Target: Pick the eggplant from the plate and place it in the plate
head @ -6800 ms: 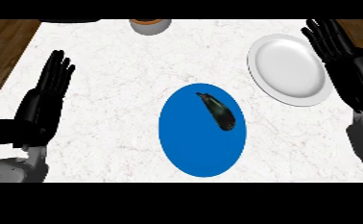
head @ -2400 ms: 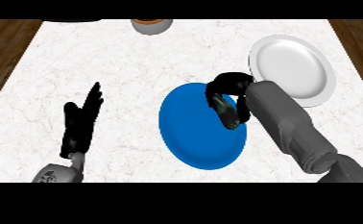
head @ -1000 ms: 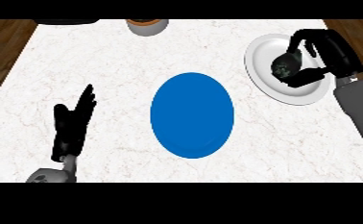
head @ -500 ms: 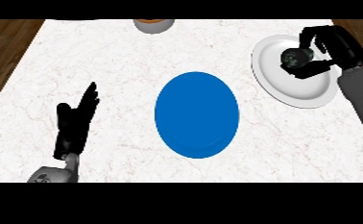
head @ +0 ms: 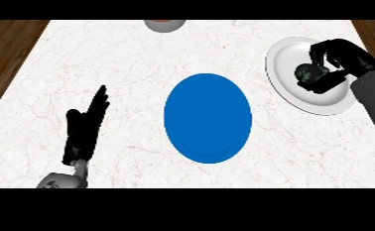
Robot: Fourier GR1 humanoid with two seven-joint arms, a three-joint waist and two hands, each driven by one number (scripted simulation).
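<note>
The right hand (head: 338, 62) is over the white plate (head: 293, 76) at the right of the counter (head: 110, 66), its fingers curled round the eggplant (head: 309, 74); only a small dark, greenish part of the eggplant shows between fingers and thumb, above the plate's inner surface; whether it touches the plate cannot be told; the grey right forearm comes in from the right edge, just below the hand; the blue plate (head: 208, 118) lies in the middle of the counter with nothing on it, well apart from the white plate; the left hand (head: 82, 132) rests at the lower left, fingers straight and together, pointing up and slightly right, holding nothing, well apart from both plates; a grey bowl (head: 162, 25) stands at the counter's far edge, partly cut off, its contents hard to make out.
</note>
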